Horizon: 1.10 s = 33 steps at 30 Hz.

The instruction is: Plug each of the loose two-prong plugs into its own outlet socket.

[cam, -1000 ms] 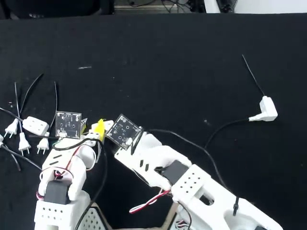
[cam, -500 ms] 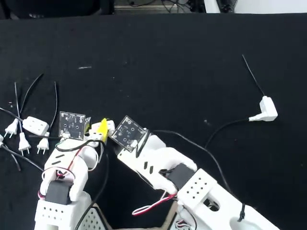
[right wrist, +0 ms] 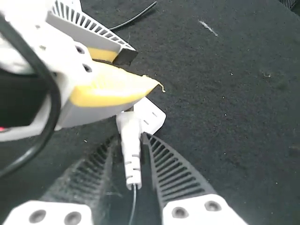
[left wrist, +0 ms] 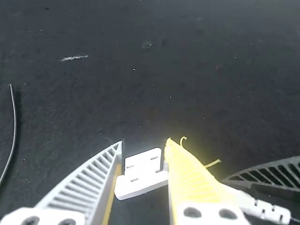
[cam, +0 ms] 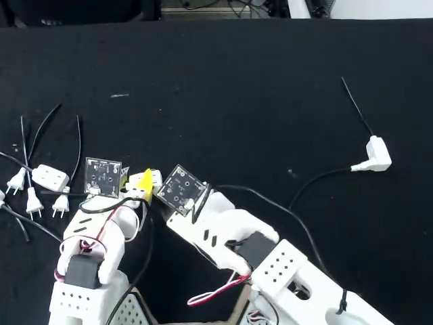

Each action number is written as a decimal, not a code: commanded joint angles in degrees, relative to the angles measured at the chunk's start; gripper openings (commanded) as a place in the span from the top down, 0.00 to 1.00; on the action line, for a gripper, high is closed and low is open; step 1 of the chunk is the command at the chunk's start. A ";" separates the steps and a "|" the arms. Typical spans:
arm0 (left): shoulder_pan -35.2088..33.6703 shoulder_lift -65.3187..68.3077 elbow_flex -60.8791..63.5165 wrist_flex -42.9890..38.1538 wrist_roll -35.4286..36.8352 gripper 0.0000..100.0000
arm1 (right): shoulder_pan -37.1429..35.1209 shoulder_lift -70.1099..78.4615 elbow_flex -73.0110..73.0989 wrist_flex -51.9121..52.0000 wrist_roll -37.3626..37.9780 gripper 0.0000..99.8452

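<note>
Now, socket [left wrist: 140,177] clamped in left gripper [left wrist: 143,146], plug [right wrist: 130,152] clamped in right gripper [right wrist: 128,137]

Wht plug [right wrist: 130,145], wht socket [left wrist: 140,176], blk table [cam: 237,81], yellow-faced L gripper [left wrist: 143,149].

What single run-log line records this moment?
left pincer: shut on outlet socket | right pincer: shut on two-prong plug | plug at socket, seating unclear

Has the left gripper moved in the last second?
Yes, the left gripper has shifted slightly right in the high view, toward the angled plug.
</note>
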 commanded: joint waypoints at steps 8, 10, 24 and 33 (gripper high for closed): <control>0.66 0.26 -0.31 -0.53 -0.53 0.85 | 1.05 -1.80 -4.88 4.57 -0.18 0.99; 0.48 0.26 -0.92 -0.53 -0.53 0.85 | 2.55 -1.80 -6.46 7.47 -0.18 0.99; -1.80 0.26 -1.27 -0.53 -0.09 0.85 | 0.79 -1.80 -7.25 9.58 -0.70 0.99; -1.71 0.26 -1.19 -0.53 -0.09 0.85 | -0.35 -1.80 -7.34 9.23 -0.70 0.99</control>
